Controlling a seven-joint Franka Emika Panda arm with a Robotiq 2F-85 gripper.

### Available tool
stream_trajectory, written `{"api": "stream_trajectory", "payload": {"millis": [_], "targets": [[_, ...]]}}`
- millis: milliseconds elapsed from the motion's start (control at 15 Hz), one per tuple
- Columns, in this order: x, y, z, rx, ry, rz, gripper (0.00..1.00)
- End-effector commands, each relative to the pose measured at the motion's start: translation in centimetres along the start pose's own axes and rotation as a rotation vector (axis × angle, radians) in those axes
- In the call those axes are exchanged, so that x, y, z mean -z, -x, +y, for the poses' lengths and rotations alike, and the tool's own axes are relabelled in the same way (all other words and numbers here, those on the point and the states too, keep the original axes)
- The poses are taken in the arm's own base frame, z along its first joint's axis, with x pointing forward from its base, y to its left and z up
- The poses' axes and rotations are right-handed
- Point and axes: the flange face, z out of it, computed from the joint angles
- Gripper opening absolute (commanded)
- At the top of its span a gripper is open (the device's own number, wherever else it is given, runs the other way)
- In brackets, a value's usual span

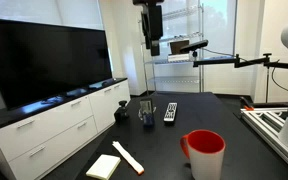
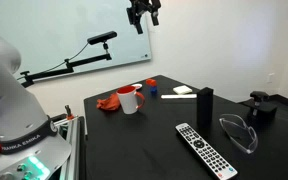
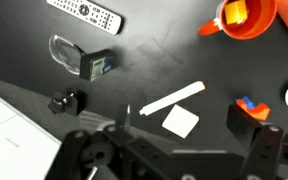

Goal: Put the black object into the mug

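The black object (image 2: 205, 108) stands upright on the dark table, an oblong matte block beside the clear glasses (image 2: 239, 131). It also shows in an exterior view (image 1: 146, 111) and in the wrist view (image 3: 99, 65). The white mug (image 1: 206, 152) with a red inside and handle stands upright near the table's edge; it shows in the other views too (image 2: 130, 99) (image 3: 247, 14). My gripper (image 3: 189, 127) hangs high above the table in both exterior views (image 1: 152, 30) (image 2: 144, 12). It is open and empty, far from both things.
A flat remote (image 2: 206, 150) lies near the block. A squat black thing (image 2: 260, 106) sits beyond the glasses. A white pad (image 3: 180, 121), a white stick (image 3: 172, 98) and a red-and-blue item (image 3: 250, 104) lie below the gripper. A TV on a white cabinet (image 1: 54, 125) borders the table.
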Motion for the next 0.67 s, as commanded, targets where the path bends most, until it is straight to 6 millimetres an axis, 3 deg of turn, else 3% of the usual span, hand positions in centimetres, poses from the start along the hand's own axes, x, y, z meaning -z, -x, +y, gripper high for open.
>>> {"api": "stream_trajectory", "payload": {"millis": [0, 133, 467, 600], "targets": [[1.8, -0.3, 0.4, -0.007, 0.006, 0.036, 1.00], [3.9, -0.1, 0.7, -0.016, 0.015, 0.072, 1.00], [3.6, 0.1, 0.6, -0.015, 0.014, 0.060, 1.00], [2.5, -0.4, 1.5, -0.059, 0.027, 0.022, 1.00]]}}
